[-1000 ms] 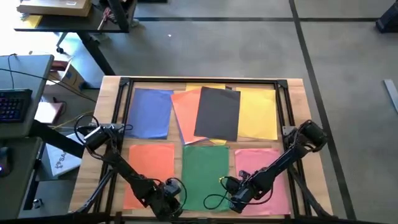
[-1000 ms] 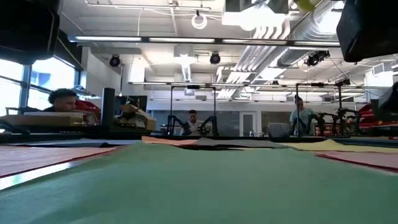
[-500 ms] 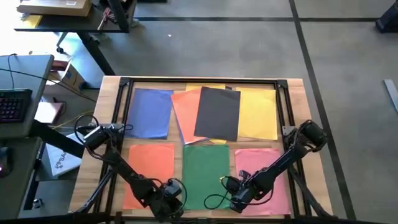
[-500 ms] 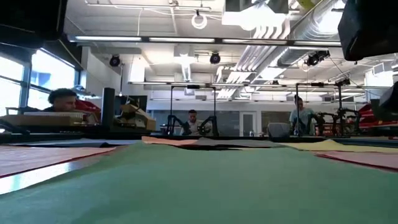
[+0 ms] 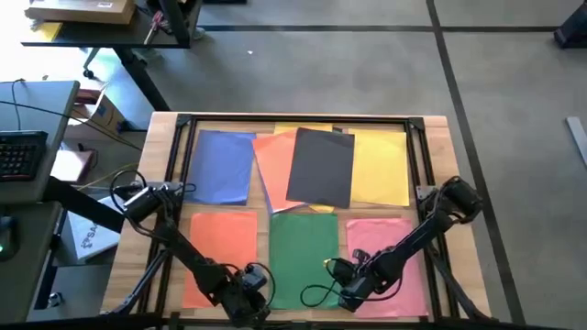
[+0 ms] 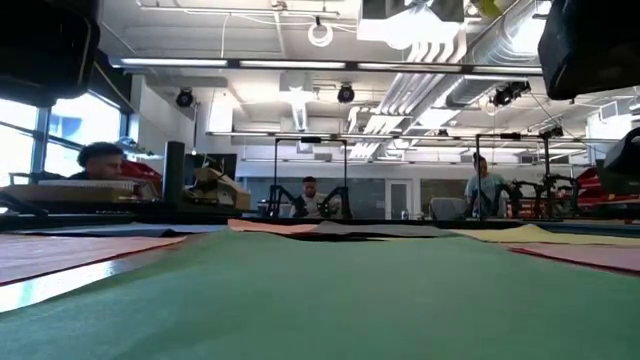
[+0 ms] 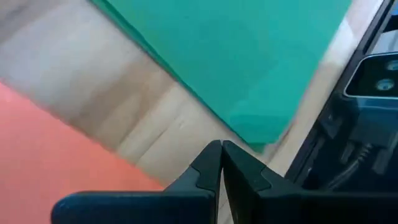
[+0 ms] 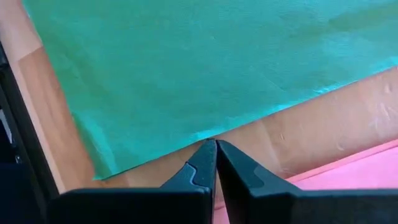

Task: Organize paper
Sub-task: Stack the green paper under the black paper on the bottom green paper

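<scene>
Coloured paper sheets lie flat on the wooden table. At the far side are a blue sheet (image 5: 221, 165), a tilted orange one (image 5: 273, 170), a dark grey one (image 5: 321, 167) lying over its neighbours, and a yellow one (image 5: 383, 165). At the near side are an orange sheet (image 5: 220, 249), a green one (image 5: 304, 255) and a pink one (image 5: 390, 257). My left gripper (image 7: 221, 148) is shut over the bare wood between the near orange sheet (image 7: 56, 162) and the green sheet's corner (image 7: 261, 127). My right gripper (image 8: 215, 147) is shut at the green sheet's edge (image 8: 186, 74), beside the pink sheet (image 8: 348, 174).
A black metal frame (image 5: 183, 124) runs round the table top, and cables trail near both grippers at the near edge (image 5: 316, 291). A desk with a keyboard (image 5: 23, 151) stands off the table's left. People sit in the room beyond (image 6: 100, 160).
</scene>
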Controlling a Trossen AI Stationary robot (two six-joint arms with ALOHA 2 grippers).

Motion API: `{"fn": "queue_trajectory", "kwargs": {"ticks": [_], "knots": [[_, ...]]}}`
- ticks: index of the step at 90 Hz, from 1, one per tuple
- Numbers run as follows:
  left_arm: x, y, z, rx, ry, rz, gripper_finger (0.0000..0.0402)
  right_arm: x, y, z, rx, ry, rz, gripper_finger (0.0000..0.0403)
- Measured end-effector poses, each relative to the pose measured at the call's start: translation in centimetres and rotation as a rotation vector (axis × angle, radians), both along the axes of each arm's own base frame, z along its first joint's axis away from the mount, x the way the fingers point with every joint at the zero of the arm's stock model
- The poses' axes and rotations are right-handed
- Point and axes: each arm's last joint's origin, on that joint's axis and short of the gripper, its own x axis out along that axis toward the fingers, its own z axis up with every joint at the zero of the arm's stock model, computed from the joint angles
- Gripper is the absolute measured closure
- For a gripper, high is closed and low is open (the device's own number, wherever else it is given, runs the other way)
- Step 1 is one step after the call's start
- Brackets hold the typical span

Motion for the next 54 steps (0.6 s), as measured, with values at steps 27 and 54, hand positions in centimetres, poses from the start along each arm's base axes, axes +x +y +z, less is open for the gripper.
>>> {"fn": "queue_trajectory", "kwargs": {"ticks": [27,54], "knots": [[0.3,-0.5,0.2,0.004,-0.073,-0.030,0.0402,-0.1,-0.2,0.5,-0.018,-0.016,-0.005,0.0403],[-1.3,0.2,2.1,0.053,0.000,-0.032,0.0402,-1.3,-1.5,2.3,-0.137,-0.002,-0.047,0.0403]]}}
